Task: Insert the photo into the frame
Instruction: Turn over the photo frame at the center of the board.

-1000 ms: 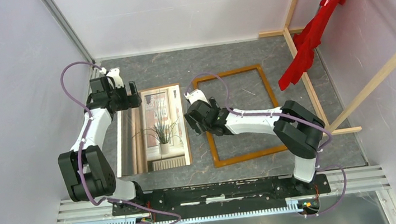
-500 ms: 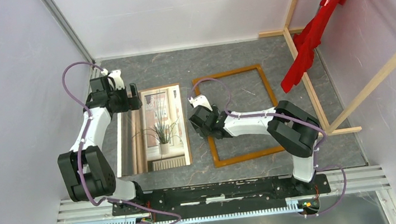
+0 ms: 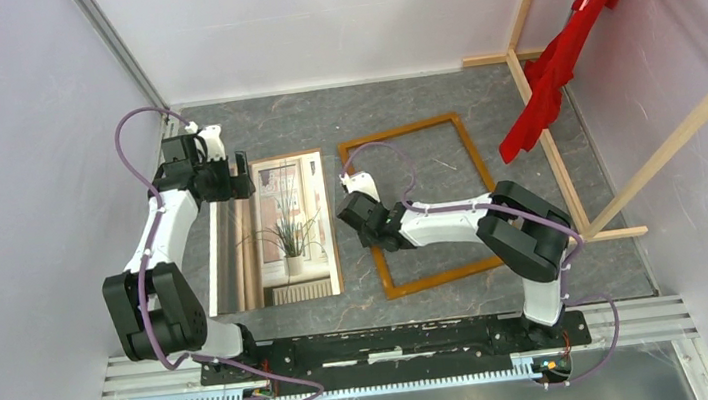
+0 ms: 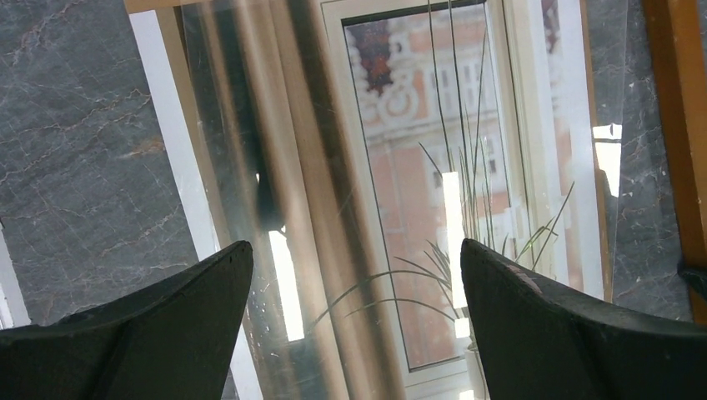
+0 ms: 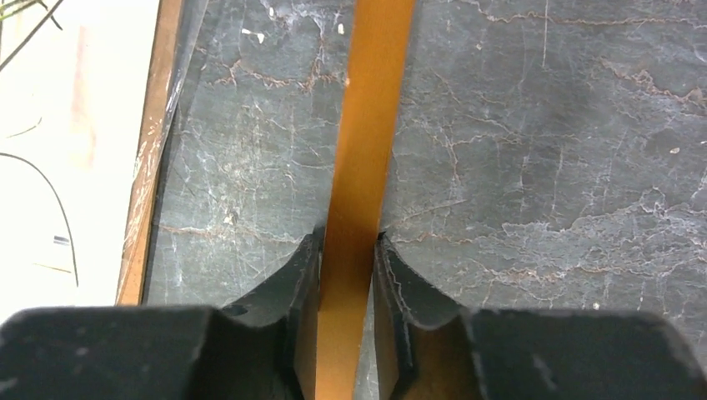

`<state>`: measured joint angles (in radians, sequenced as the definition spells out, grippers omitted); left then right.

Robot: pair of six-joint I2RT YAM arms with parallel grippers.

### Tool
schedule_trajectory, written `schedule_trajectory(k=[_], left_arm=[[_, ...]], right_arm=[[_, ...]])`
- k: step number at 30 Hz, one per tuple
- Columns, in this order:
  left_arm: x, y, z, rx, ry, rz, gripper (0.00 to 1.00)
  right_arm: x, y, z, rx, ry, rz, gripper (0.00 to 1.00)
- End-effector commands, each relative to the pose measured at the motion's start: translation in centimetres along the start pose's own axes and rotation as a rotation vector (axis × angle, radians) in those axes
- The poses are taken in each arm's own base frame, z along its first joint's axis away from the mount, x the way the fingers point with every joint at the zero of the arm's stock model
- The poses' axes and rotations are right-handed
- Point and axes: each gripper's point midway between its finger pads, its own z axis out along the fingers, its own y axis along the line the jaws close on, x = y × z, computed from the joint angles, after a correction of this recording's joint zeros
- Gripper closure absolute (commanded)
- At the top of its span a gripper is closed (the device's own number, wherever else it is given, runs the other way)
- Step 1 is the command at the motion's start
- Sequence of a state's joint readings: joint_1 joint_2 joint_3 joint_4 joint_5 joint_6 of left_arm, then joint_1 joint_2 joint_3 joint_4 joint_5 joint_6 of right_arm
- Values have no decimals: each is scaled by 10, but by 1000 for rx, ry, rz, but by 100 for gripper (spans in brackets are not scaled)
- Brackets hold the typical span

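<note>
Top view: the photo [image 3: 271, 232] lies flat on the grey table [image 3: 400, 104], just left of the frame [image 3: 444, 277] and apart from it. My left gripper [image 3: 239, 178] hangs over the photo's far end, and my right gripper [image 3: 360, 217] sits at the frame's left rail. Left wrist: fingers spread wide above the print, holding nothing. Right wrist: both fingers pinch the orange rail, a contact the top view hides.

tabletop [image 3: 400, 104]: dark grey, marble-look w/ pale veins. Lying flat on it: photo [image 3: 283, 230] on L side, frame [image 3: 401, 131] just R of it, a bit skewed vs photo. Narrow strip of bare surface btwn them, no contact. Inside frame only bare surface. pale wood beams [image 3: 571, 193] along R edge, near frame, apart.
</note>
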<state>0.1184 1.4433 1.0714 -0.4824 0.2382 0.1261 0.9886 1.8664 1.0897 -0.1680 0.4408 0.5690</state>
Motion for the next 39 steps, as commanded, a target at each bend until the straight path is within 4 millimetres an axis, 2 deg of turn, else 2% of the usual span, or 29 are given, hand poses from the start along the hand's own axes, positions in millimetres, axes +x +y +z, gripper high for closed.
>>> schedule_trajectory(k=[1,4,6,10,14,18,22,26,28,32,36,39], left_arm=[[-21,-5,-18,12,-58,71,0],[-20,-7,-21,22,-54,80,0],[-18,-12,-23,40,-51,95,0],[-13,-17,-26,55,-50,126,0],[-11,-23,-28,75,-48,140,0],[-12,-34,-31,105,-59,148,0],[-22,-50,-40,154,-99,158,0],[-40,-66,-52,181,-150,178,0],[-50,-80,-59,204,-178,199,0],[-69,-92,-72,228,-227,196,0],[-83,-99,-82,243,-262,180,0],[-88,-105,-86,260,-274,171,0]], right_arm=[[-11,0,-8,28,23,-37,82],[-44,7,-24,21,-29,-25,95],[-69,12,-38,-1,-76,3,99],[-122,28,-69,-64,-152,81,100],[-160,44,-98,-152,-187,172,100],[-195,62,-130,-311,-220,326,100],[-224,79,-161,-496,-241,462,100],[-253,97,-202,-688,-275,565,100],[-264,100,-219,-761,-283,609,100],[-276,105,-251,-892,-283,679,100],[-277,103,-271,-1037,-286,772,100],[-274,99,-275,-1093,-282,820,100]])
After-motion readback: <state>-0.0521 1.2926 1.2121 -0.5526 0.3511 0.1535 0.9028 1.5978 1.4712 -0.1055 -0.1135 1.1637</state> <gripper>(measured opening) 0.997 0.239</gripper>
